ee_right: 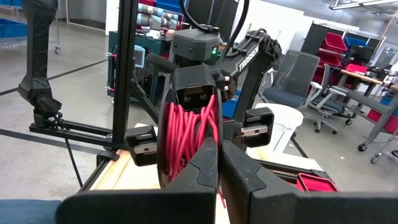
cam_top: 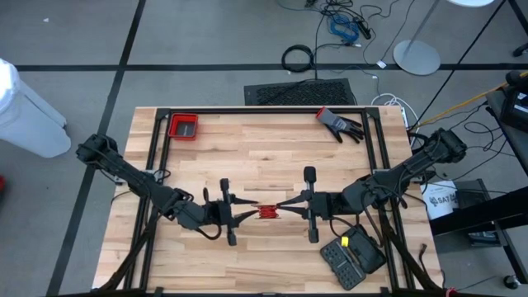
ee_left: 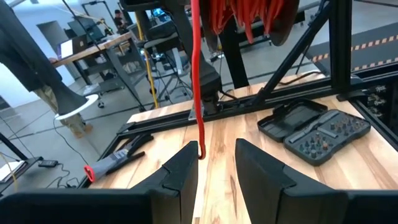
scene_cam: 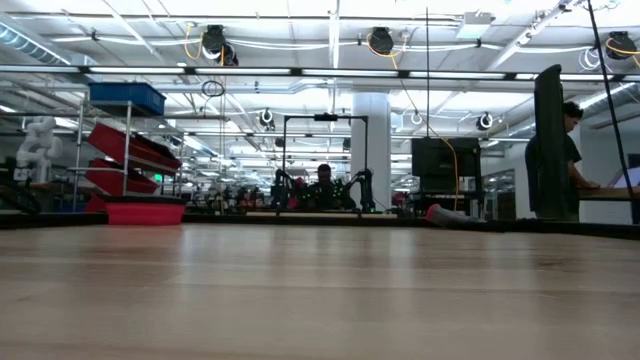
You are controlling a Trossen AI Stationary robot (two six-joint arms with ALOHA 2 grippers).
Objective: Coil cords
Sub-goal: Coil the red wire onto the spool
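Bits case [cam_top: 353, 257], dark with a yellow piece, lies open at the near edge of the bench [cam_top: 264, 157], about 5 o'clock from bench centre. Just beyond it, slightly nearer than bench centre, both claws meet tip to tip.

Left claw [cam_top: 250, 214] comes in from 9 o'clock; right claw [cam_top: 285, 205] comes in from 3 o'clock. Between them hangs the red cord [cam_top: 268, 211], bunched into a small coil held clear of the bench top.

Right claw: fingers [ee_right: 208, 163] pressed together, pinching the red cord coil [ee_right: 186, 134] at its lower edge. In the right wrist view the coil appears as many red loops stacked against a dark round disc [ee_right: 163, 140], directly in front of the left arm's wrist.

Left claw [ee_left: 216, 163]: fingers [ee_left: 181, 168] stand partly spread. One strand of the cord [ee_left: 198, 81] runs straight down from the coil overhead into the gap, ending beside the inner face of one finger. Whether the fingers actually grip the strand cannot be told.

Farther out, at 1 o'clock, a black and red glove [cam_top: 340, 124] lies on the bench. At 11 o'clock, a small red tray [cam_top: 183, 126] sits in the far corner.

Beyond the bench, on the floor: a black mat [cam_top: 301, 92], a thick black cable ring [cam_top: 298, 58], and a blue cable bundle [cam_top: 342, 26].
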